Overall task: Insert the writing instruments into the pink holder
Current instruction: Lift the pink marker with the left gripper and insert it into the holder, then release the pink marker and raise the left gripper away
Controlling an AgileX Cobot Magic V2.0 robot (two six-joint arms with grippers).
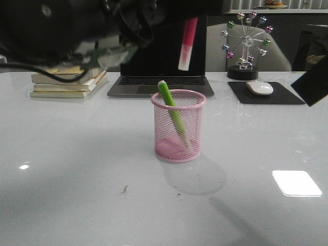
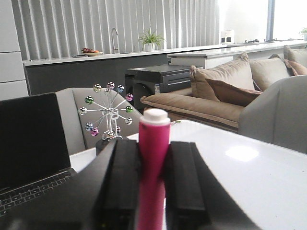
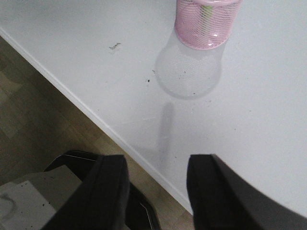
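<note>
Markers first: I count two, and one is home. The green marker (image 1: 172, 114) leans inside the pink holder (image 1: 178, 126), its pale tip poking just above the rim, so I'd call that half the job done. The pink marker (image 1: 187, 43) is up in the air, hanging with its pale end down, above the holder and, in the front view, slightly to its right, in front of the laptop (image 1: 161, 61) screen. My left tool (image 2: 152, 177) is clamped on it; in the left wrist view the two dark fingers (image 2: 125, 172) press against the magenta barrel on both sides, white end sticking out ahead.

My right tool (image 3: 157, 187) is spread apart and carrying nothing, hovering near the surface (image 1: 77, 154) edge, with the holder well ahead of it.

What's left, by my read: line the pink marker over the mouth of the holder, lower it in, let go. One holder, two markers, one in, one to go.

Off to the back I also see one stack of books (image 1: 69, 82), one mouse (image 1: 260, 87) on its dark pad (image 1: 266, 95), and one little ferris-wheel ornament (image 1: 247, 46).
</note>
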